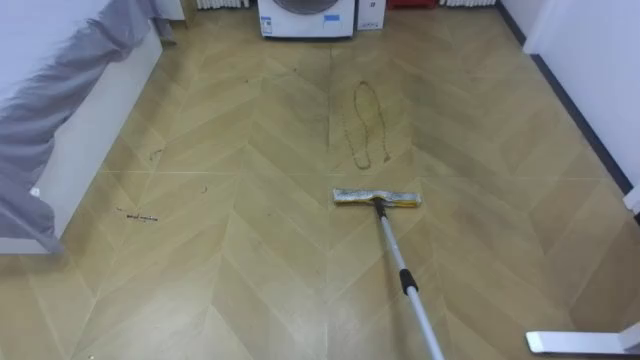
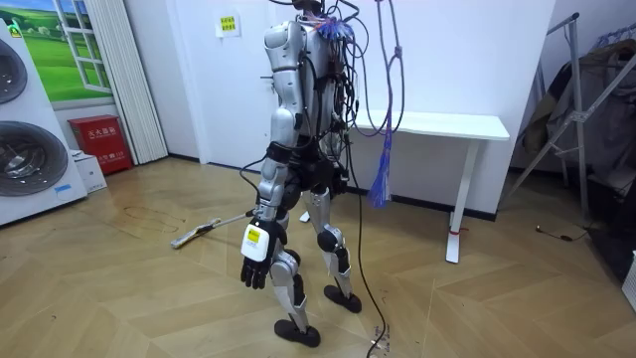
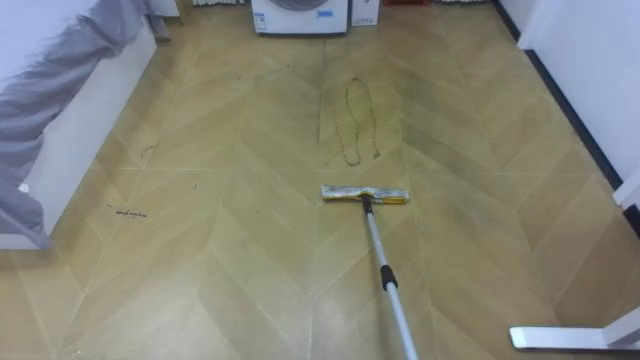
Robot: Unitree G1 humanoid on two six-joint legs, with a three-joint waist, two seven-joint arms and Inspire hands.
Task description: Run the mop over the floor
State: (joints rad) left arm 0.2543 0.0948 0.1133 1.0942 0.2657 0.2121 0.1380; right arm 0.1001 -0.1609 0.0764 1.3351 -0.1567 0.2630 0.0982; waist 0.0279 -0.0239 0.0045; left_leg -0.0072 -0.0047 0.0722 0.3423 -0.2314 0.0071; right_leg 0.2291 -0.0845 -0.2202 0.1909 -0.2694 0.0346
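Left eye view: flat mop [image 1: 378,198] with a yellowish-grey pad and silver metal pole lies pad-down on the pale herringbone wooden floor [image 1: 250,260]; the pole runs off toward the lower right. A brown looped stain [image 1: 367,125] sits just beyond the pad, apart from it.

Right eye view: same layout. A white front-loading washing machine [image 3: 300,15] stands at the top edge.

Room view: robot upright between the mop and a white table [image 2: 447,126]. Its left hand [image 2: 255,261] hangs by the thigh, fingers slack, holding nothing. The pole's upper end is hidden behind the body.
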